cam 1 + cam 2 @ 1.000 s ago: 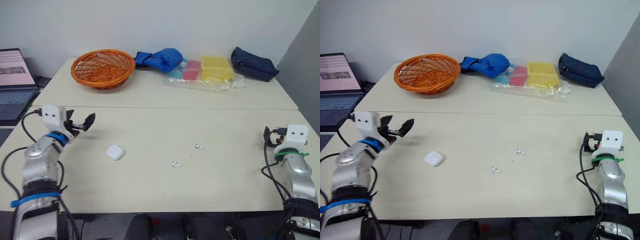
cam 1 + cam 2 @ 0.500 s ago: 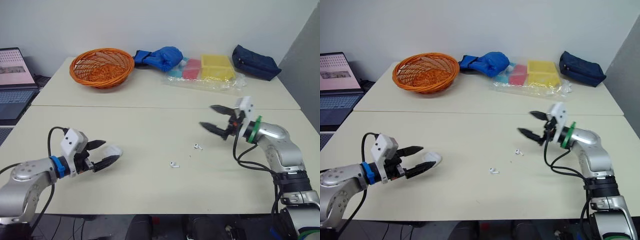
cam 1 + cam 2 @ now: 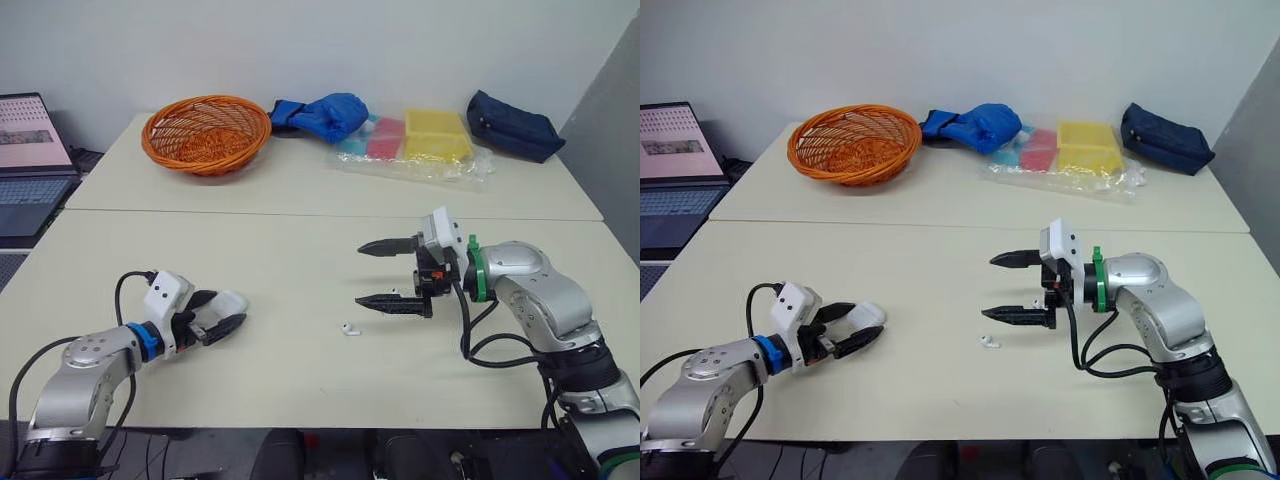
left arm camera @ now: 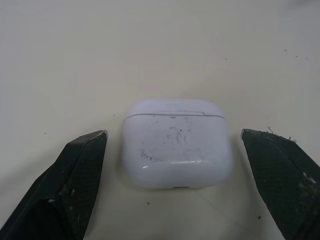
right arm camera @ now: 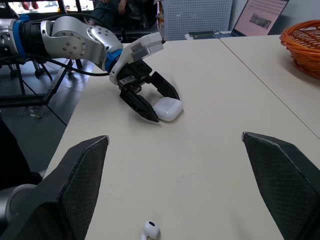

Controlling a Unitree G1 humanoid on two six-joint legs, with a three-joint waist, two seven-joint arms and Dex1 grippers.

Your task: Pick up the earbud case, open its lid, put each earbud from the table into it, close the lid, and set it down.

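Left jaws gape wide, a black finger [image 4: 65,190] on either side of the white earbud case [image 4: 177,142], which lies shut on the worktop [image 3: 300,390] between them, clear of both. Right jaws are also spread wide, well above the worktop. One earbud [image 3: 349,327] lies below them, another [image 3: 396,292] partly hidden behind the lower finger. Well beyond both sit an orange basket [image 3: 206,133] and a navy pouch [image 3: 512,125].
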